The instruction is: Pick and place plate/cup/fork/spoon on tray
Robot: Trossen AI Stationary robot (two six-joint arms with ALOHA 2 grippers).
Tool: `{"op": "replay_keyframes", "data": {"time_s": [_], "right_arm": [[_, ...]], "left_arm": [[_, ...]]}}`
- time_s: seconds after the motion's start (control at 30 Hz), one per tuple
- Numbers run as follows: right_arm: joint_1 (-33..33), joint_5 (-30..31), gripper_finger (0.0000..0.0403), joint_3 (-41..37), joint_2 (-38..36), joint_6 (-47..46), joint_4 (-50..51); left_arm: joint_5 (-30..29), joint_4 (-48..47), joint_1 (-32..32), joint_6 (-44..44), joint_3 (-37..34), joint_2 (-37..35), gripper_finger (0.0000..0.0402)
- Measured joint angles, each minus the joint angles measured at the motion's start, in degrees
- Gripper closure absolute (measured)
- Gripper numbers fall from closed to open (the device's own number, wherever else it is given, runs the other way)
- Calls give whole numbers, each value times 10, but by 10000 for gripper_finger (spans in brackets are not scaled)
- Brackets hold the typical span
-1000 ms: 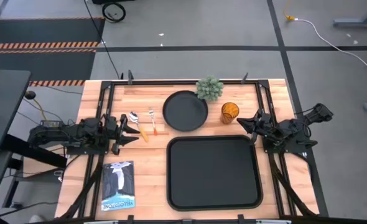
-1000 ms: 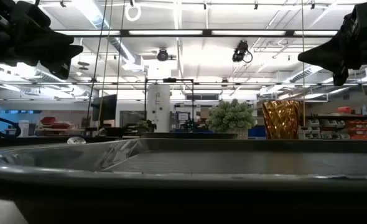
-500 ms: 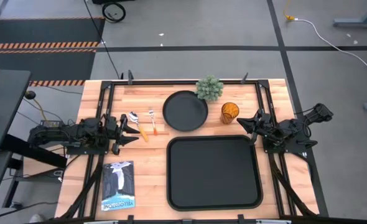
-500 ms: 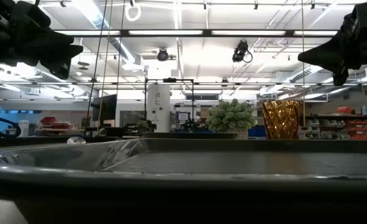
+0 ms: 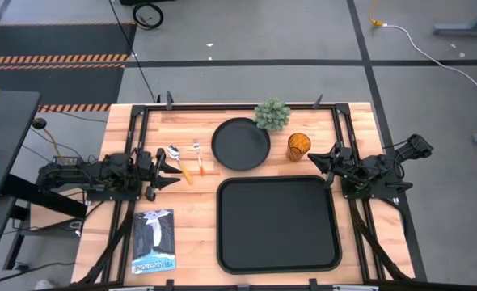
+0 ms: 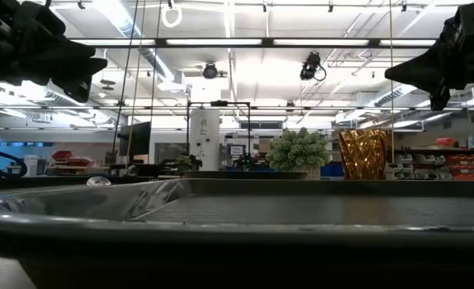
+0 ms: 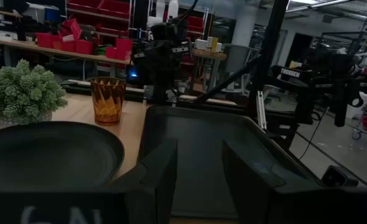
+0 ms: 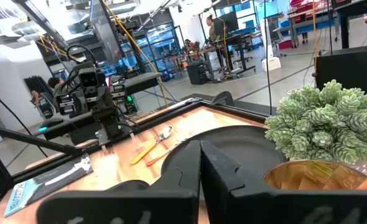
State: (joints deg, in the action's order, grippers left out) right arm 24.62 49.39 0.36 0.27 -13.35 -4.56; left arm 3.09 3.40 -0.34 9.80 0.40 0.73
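Note:
The black rectangular tray (image 5: 277, 222) lies at the near middle of the table. The round black plate (image 5: 241, 144) lies beyond it. The amber cup (image 5: 298, 146) stands upright to the plate's right. The spoon (image 5: 176, 159) and the fork (image 5: 198, 156) lie flat side by side to the plate's left. My left gripper (image 5: 170, 168) hovers open and empty just left of the spoon; its wrist view (image 7: 199, 180) shows the gap. My right gripper (image 5: 319, 166) hovers shut and empty just near-right of the cup; it also shows in its wrist view (image 8: 200, 163).
A small potted green plant (image 5: 272, 115) stands at the plate's far right, close to the cup. A printed booklet (image 5: 154, 240) lies at the near left. Bare wood lies between the booklet and the tray. Black frame rails (image 5: 138, 145) run along both table sides.

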Motion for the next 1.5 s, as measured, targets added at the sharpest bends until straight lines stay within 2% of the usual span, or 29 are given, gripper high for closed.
{"op": "replay_keyframes", "data": {"time_s": [0.77, 0.97, 1.17, 1.4, 1.5], "right_arm": [[0, 0, 387, 0, 0, 0, 0], [0, 0, 387, 0, 0, 0, 0], [0, 0, 387, 0, 0, 0, -7], [0, 0, 387, 0, 0, 1, -86], [0, 0, 387, 0, 0, 0, -131]], "left_arm": [[0, 10, 0, 1, 0, 0, 267], [0, 105, 0, 31, 0, 0, 267], [-6, 150, 0, 24, 0, 0, 267], [-20, 235, 0, 14, 0, 32, 267], [-51, 255, 0, 12, 0, 59, 267]]}}
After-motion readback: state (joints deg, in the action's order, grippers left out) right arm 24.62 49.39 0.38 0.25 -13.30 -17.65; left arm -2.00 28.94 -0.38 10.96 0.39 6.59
